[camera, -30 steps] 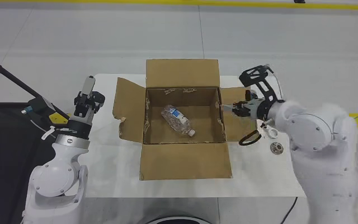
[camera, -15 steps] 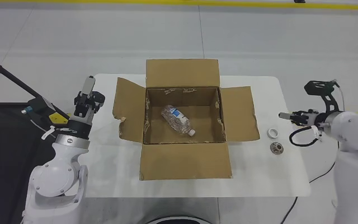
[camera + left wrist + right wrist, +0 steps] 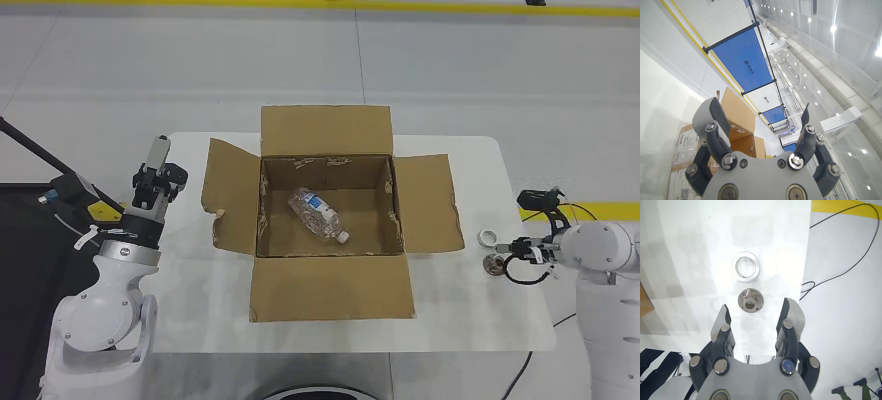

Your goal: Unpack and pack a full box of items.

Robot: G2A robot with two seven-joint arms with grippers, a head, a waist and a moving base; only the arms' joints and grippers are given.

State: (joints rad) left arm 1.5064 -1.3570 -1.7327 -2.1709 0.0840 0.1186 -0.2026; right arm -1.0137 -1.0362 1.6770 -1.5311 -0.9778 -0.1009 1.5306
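An open cardboard box point(image 3: 330, 225) stands mid-table with its four flaps spread. A clear plastic bottle point(image 3: 318, 214) lies on its side inside. To the box's right rest a white ring point(image 3: 487, 238) point(image 3: 745, 269) and a metal flanged hub point(image 3: 493, 264) point(image 3: 751, 300). My right gripper point(image 3: 755, 309) is open, empty, hovering over the table just beside the hub, near the table's right edge point(image 3: 527, 250). My left gripper point(image 3: 761, 108) is open and empty, pointing upward at the table's left side point(image 3: 153, 180); the box's edge point(image 3: 742, 123) shows behind it.
The white table point(image 3: 450, 160) has bare room around the box. Black cables point(image 3: 838, 262) trail on the floor past the right edge. A black stand and yellow-tagged gear point(image 3: 85, 200) sit left of the table.
The right arm pulled back from the box's right flap to the table's right edge and lowered beside the hub. The left arm stayed still.
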